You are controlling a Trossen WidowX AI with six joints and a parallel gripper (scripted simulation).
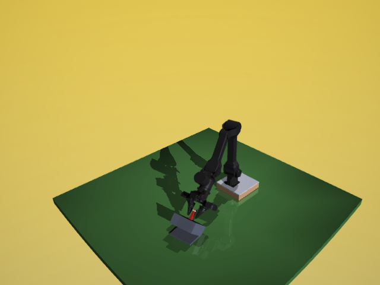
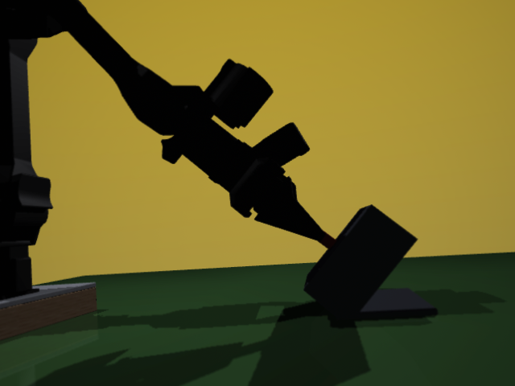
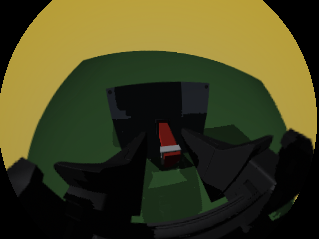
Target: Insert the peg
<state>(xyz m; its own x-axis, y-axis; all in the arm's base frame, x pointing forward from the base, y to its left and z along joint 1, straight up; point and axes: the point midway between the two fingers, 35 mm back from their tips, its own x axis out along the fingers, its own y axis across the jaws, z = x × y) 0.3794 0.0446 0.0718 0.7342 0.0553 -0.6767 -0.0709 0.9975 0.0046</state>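
Peg sits in the sloped panel; fingers spread open at 3 and 9 o'clock, apart from it.

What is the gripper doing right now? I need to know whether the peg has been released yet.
Gripper: open, holding nothing; its fingers stand apart on either side of the red peg, which sits in the sloped panel.

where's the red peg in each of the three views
Top: red peg lies low and centre, between the open gripper's fingers, above the panel.
Exterior: only a dim red stub shows, centre-right, entering the panel face.
Wrist: centre, between the fingers.
Shared landmark: the sloped panel.
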